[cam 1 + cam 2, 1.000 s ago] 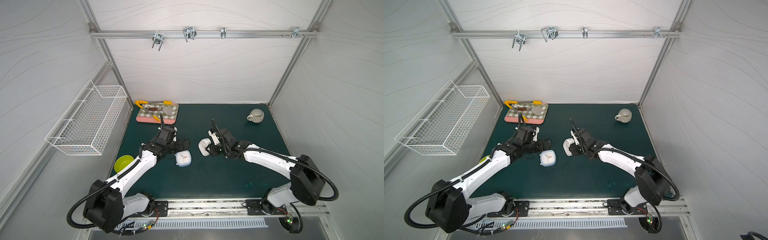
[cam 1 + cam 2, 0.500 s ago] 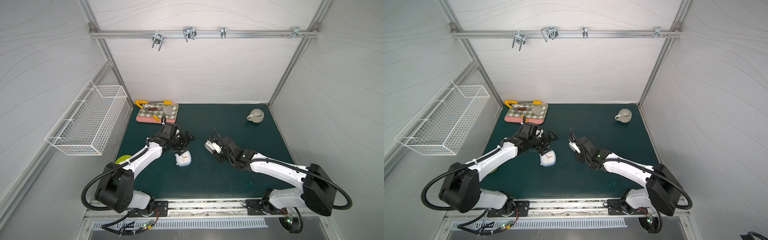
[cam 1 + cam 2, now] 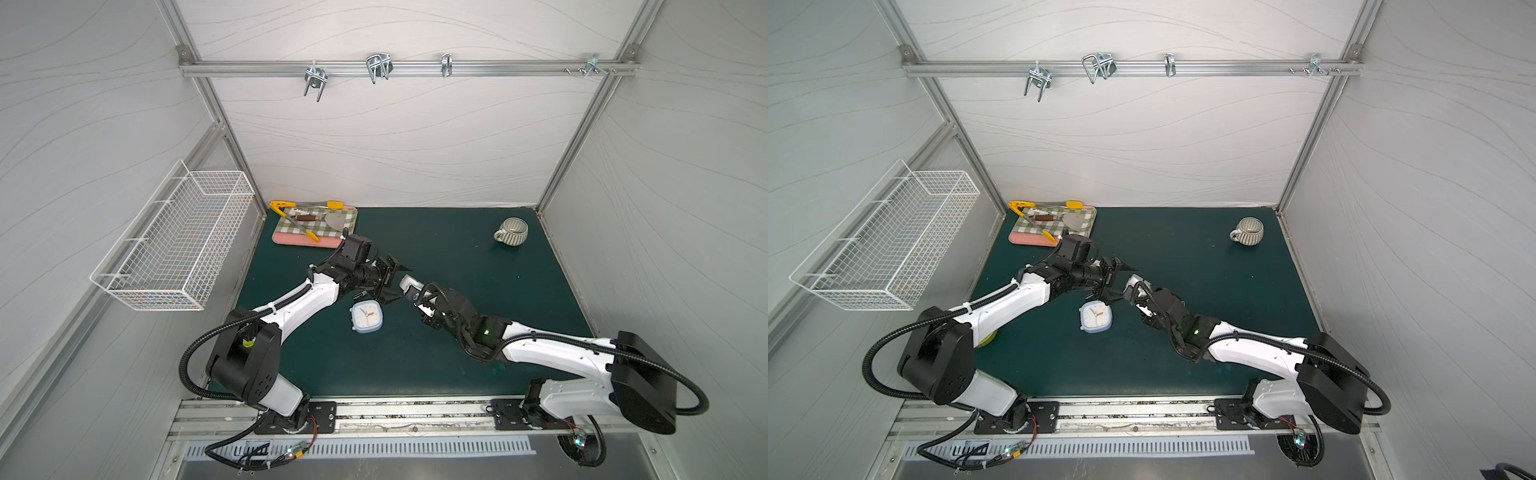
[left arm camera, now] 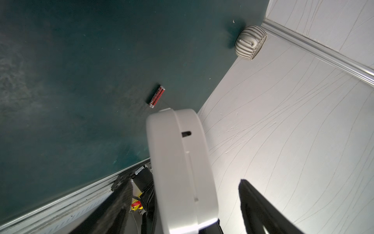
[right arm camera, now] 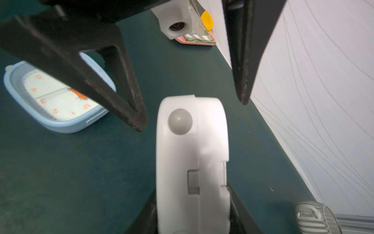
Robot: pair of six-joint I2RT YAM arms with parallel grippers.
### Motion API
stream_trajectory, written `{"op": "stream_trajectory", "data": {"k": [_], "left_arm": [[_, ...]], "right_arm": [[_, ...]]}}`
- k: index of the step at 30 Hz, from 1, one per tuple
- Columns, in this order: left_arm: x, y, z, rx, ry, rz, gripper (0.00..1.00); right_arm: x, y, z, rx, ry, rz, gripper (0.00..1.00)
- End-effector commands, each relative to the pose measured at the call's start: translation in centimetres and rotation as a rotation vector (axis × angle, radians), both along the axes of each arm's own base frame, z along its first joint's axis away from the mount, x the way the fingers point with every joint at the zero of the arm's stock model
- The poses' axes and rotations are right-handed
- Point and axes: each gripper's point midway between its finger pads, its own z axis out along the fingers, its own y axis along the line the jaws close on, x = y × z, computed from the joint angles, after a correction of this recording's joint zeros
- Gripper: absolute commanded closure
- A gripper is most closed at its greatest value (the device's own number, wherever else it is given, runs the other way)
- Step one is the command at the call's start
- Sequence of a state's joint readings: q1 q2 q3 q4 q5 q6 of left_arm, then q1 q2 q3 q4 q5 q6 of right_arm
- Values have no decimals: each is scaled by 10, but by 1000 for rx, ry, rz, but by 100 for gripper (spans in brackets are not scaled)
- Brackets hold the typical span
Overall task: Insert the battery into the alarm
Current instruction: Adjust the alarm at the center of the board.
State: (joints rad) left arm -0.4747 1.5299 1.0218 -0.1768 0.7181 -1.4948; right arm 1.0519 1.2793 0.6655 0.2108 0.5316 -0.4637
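Observation:
My right gripper (image 5: 192, 202) is shut on a white alarm (image 5: 192, 141), holding it edge-up above the mat; both top views show the alarm (image 3: 409, 281) (image 3: 1133, 281). My left gripper (image 4: 183, 182) stands open with a finger on each side of the alarm and a gap on both sides. Its black fingers (image 5: 121, 97) frame the alarm in the right wrist view. A red battery (image 4: 156, 98) lies loose on the green mat beyond the alarm. Just below both grippers a blue alarm clock (image 3: 368, 316) lies face up.
A striped mug (image 3: 511, 231) stands at the back right. A pink board with a checked cloth and utensils (image 3: 316, 226) lies at the back left. A wire basket (image 3: 178, 245) hangs on the left wall. A small dark cylinder (image 3: 360, 296) lies beside the left gripper.
My left gripper has swung away from the blue clock and now straddles the white alarm, its jaws narrowing a little. The right arm has shifted the alarm slightly up and toward the left gripper.

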Motion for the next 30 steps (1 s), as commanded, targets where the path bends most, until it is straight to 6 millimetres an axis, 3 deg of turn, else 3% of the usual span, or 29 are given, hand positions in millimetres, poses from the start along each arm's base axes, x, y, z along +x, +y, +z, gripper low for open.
{"op": "stream_trajectory", "data": {"k": [1,4,9,16,21,26,30], "left_arm": [[2,-16,15,-57,22,-19,21],[2,-17,13,-56,24,-25,27],[3,-18,13,-53,16,-25,26],[1,-18,12,-53,13,-31,49],[0,-17,13,-53,6,-41,58],[-1,-18,14,-59,-15,-52,65],[0,-17,15,-40,-67,-80,69]], "right_arm": [[6,1,33,49,-113,-19,72],[4,1,31,38,-112,-12,72],[0,4,30,28,-113,1,72],[2,3,27,17,-109,-7,71],[2,4,24,15,-101,-7,69],[2,6,21,12,-87,-6,61],[1,9,19,22,-69,3,38]]}}
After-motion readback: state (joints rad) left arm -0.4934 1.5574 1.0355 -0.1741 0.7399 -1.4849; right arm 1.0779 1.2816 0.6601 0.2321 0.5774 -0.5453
